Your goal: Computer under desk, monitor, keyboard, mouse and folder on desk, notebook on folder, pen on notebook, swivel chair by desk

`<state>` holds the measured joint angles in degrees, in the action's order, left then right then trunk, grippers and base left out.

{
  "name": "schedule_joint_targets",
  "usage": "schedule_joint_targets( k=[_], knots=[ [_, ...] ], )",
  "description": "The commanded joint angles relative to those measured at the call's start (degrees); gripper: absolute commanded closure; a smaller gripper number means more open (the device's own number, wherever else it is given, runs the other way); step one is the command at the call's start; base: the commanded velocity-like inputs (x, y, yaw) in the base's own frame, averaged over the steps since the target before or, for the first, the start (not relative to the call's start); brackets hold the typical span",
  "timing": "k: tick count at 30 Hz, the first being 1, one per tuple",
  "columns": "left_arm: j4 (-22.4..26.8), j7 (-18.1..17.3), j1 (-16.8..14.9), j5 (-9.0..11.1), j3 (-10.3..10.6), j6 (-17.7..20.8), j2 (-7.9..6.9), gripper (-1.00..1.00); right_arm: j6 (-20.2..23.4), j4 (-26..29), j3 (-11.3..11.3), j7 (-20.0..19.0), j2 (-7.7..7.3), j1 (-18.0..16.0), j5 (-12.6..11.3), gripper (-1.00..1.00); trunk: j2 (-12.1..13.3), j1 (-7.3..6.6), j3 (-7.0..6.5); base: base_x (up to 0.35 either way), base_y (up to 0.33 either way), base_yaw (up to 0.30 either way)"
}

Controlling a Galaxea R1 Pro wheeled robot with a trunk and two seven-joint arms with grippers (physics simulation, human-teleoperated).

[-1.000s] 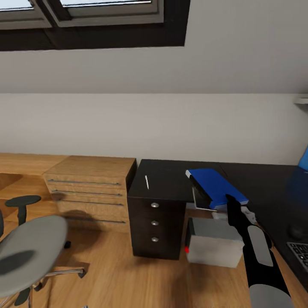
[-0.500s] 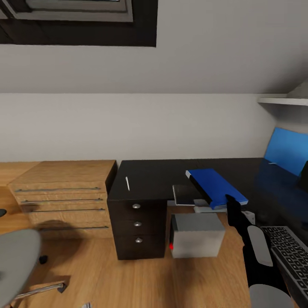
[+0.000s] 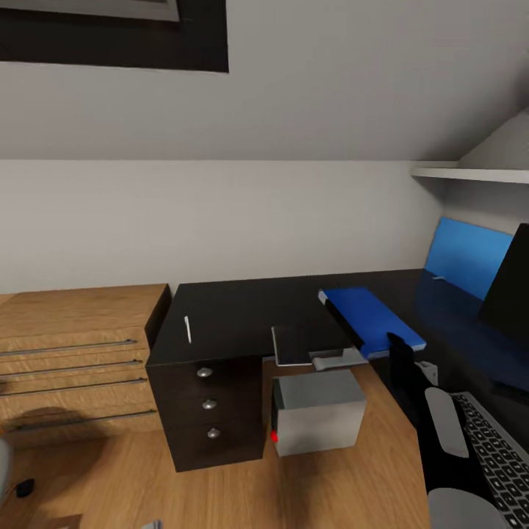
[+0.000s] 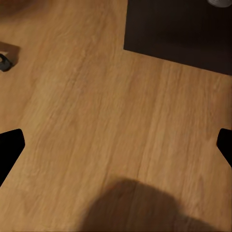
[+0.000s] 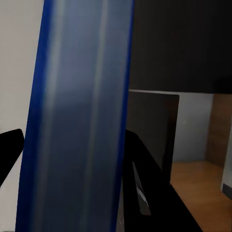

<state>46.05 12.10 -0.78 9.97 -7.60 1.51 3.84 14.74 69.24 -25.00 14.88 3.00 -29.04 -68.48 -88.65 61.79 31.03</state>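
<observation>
Ahead of me the table (image 3: 242, 312) runs long and L-shaped, its top flat matte black, with a block of dark drawers (image 3: 209, 411) under the near left corner, each carrying a round silver knob. A bright blue back panel (image 3: 463, 253) stands along its far right side. The room around it has pale grey sloped walls, a dark-framed skylight (image 3: 110, 37) overhead, a white shelf (image 3: 470, 174) high on the right, and a light wood floor (image 4: 96, 121) with long straight grain. To the left of the table sits a light wood chest (image 3: 73, 353) with long steel handles.

My right gripper (image 3: 400, 353) is clamped on the folder (image 3: 371, 317), a flat, bright blue rectangle with a black spine edge, held up over the table's inner corner. My left gripper (image 4: 116, 145) hangs spread wide over bare floor with nothing between its fingertips.

The pen (image 3: 187, 329), a slim white stick, lies on the table top above the drawers. The notebook (image 3: 301, 345), thin and dark, lies at the table's front edge. Below it on the floor sits the computer (image 3: 317, 420), a boxy light grey case with a small red button. The keyboard (image 3: 492, 459), black keys in a silver frame, lies on the table at my right, and the monitor (image 3: 507, 283), with a flat black screen, stands beyond it.
</observation>
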Motion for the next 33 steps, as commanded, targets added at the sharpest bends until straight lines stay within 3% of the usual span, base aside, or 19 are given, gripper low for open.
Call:
schedule_joint_targets(
  k=[1, 6, 10, 12, 13, 15, 19, 26, 33],
  knots=[
    [0.1, 0.1, 0.0, 0.5, -0.1, 0.2, 0.03, -1.0, 0.3, 0.1, -0.2, 0.0, 0.06, -0.1, -0.5, 1.0, 0.0, 0.0, 0.06, 0.052, -0.02, -0.011],
    [0.4, -0.1, 0.0, 0.4, 0.5, -0.1, 0.1, -1.0, 0.3, 0.1, -0.1, -4.0, 0.08, -0.1, -0.4, 1.0, 0.0, 0.0, 0.06, 0.019, -0.007, -0.004],
    [0.9, -0.3, 0.1, 0.0, 1.4, -3.7, -0.09, -1.0, 0.3, 0.1, -0.1, -5.8, 0.04, -0.1, -0.2, 1.0, 0.0, 0.0, 0.06, 0.004, -0.001, -0.001],
    [0.9, -0.4, 2.5, -2.2, 1.7, -7.9, -0.47, -1.0, 0.3, 0.1, -0.1, -6.1, 0.04, -0.1, -0.3, 1.0, 0.0, 0.0, 0.06, 0.001, 0.0, 0.0],
    [-1.2, -0.4, 6.5, -6.2, 1.6, -13.5, -1.29, -1.0, 0.3, 0.0, -0.2, -6.2, 0.19, -0.1, -0.4, 1.0, 0.0, 0.0, 0.06, 0.0, 0.0, 0.0],
    [-2.4, -0.4, 6.9, -6.7, 1.6, -15.1, -1.57, -1.0, 0.2, 0.0, -0.2, -6.2, 0.28, -0.1, -0.4, 1.0, 0.0, 0.0, 0.06, 0.069, 0.0, 0.0],
    [-3.3, -0.3, 7.1, -7.1, 1.7, -16.1, -1.58, -1.0, -2.6, -0.6, -0.1, -5.9, 0.29, -0.1, -0.1, 1.0, 0.0, 0.0, 0.06, 0.226, 0.0, 0.0],
    [-3.6, -0.3, 7.2, -7.2, 1.8, -16.3, -1.48, -1.0, -15.1, -7.3, 2.2, -5.8, 0.06, -0.2, 0.1, 1.0, 0.0, 0.0, 0.06, 0.299, 0.0, 0.0],
    [-3.8, -0.2, 7.2, -7.1, 1.8, -16.4, -1.46, -1.0, -17.3, -10.1, 2.9, -5.8, -0.58, -0.3, 0.2, 1.0, 0.0, 0.0, 0.06, 0.306, -0.001, 0.0]
  ],
)
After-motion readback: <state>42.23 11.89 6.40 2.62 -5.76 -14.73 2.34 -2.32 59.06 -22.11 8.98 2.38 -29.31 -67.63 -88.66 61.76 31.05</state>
